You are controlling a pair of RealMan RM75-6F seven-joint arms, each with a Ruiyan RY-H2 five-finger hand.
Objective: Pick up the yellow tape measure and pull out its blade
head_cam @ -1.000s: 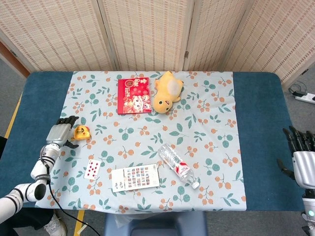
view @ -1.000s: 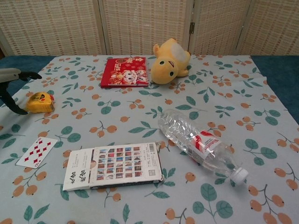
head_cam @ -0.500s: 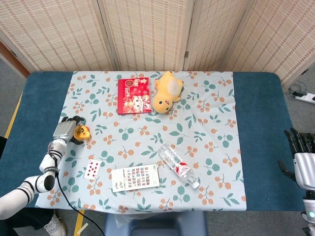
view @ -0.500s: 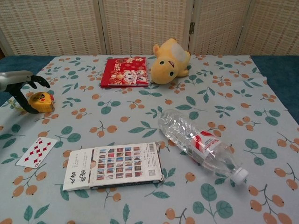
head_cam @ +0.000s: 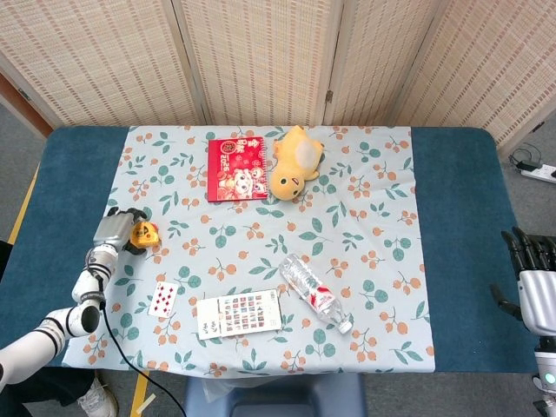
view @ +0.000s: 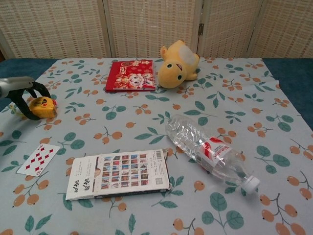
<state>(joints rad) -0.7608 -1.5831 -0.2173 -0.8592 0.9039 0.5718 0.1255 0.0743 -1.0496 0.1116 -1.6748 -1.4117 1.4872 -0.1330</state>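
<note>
The yellow tape measure (head_cam: 144, 233) (view: 43, 105) lies on the flowered cloth near its left edge. My left hand (head_cam: 117, 230) (view: 19, 95) comes at it from the left and grips it, dark fingers curled over its top and the thumb under its near side. The tape measure still rests on the cloth and a short strip of blade shows at its left. My right hand (head_cam: 534, 278) hangs off the table's right edge with its fingers apart and nothing in it; the chest view does not show it.
A red booklet (head_cam: 236, 168) and a yellow plush toy (head_cam: 295, 165) lie at the back centre. A playing card (head_cam: 163, 298), a flat picture box (head_cam: 239, 313) and a lying water bottle (head_cam: 317, 293) sit along the front. Blue table (head_cam: 456, 217) borders the cloth.
My left hand moved right to the tape measure, and its fingers curled in around it. The right hand has hardly moved.
</note>
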